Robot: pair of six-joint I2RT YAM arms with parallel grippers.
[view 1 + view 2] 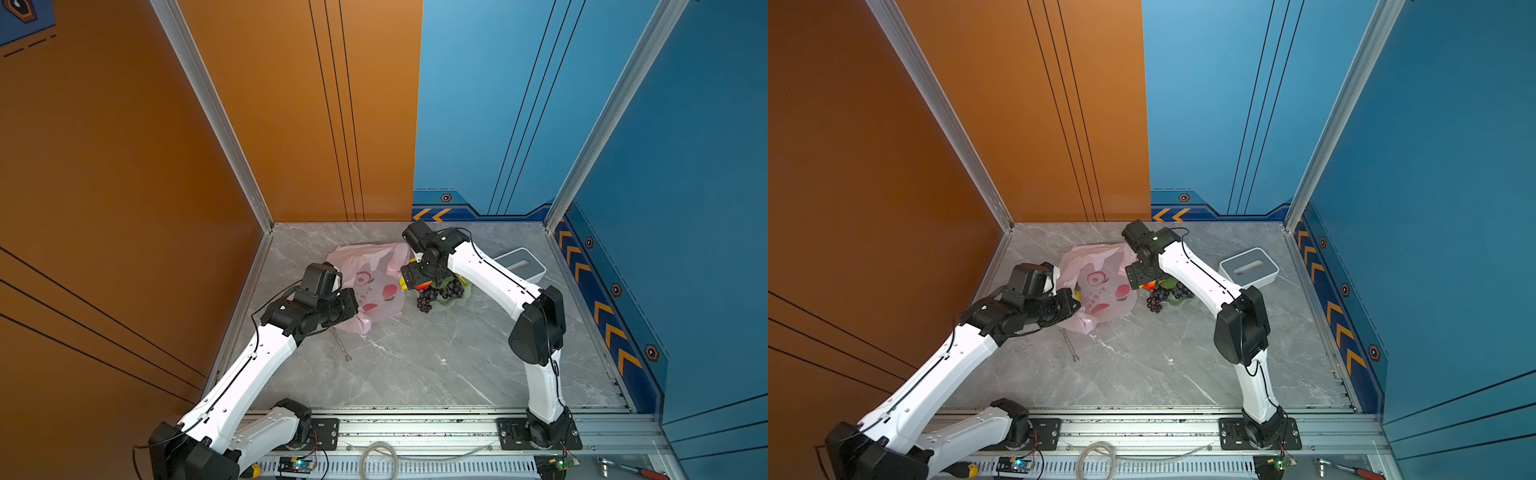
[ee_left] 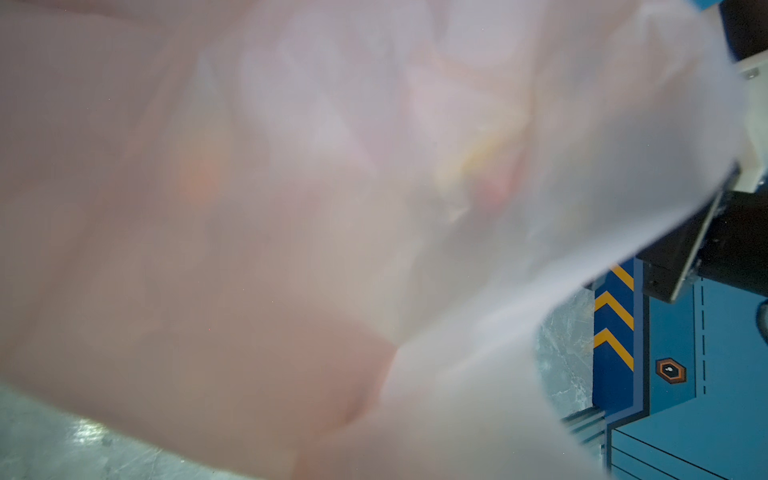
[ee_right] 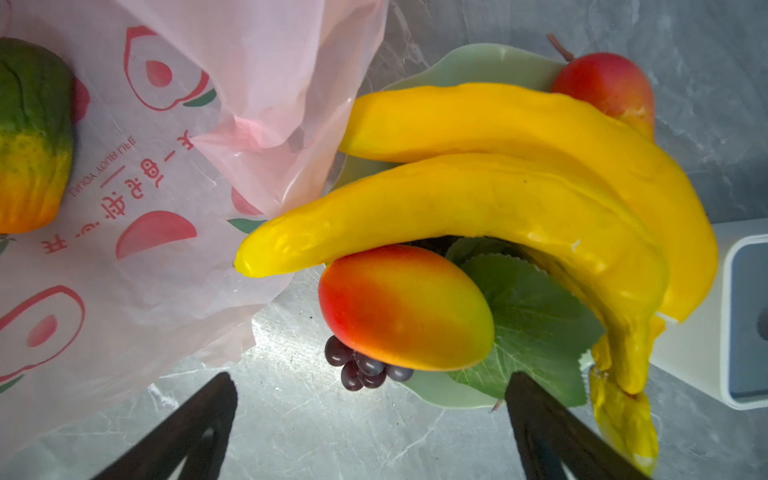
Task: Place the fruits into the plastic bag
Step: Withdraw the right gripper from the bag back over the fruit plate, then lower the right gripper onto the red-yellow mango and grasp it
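Note:
The pale-pink plastic bag lies at the back of the table and fills the left wrist view. My left gripper is at the bag's left edge, shut on the film, its fingers hidden by it. My right gripper hangs open over a green dish. On the dish lie a yellow banana bunch, a red-orange mango, a second mango and purple grapes with leaves. A green-and-orange fruit rests at the bag.
A white-and-grey box stands right of the dish near the back right. A small metal wrench lies on the marble in front of the bag. Orange and blue walls close in the back and sides.

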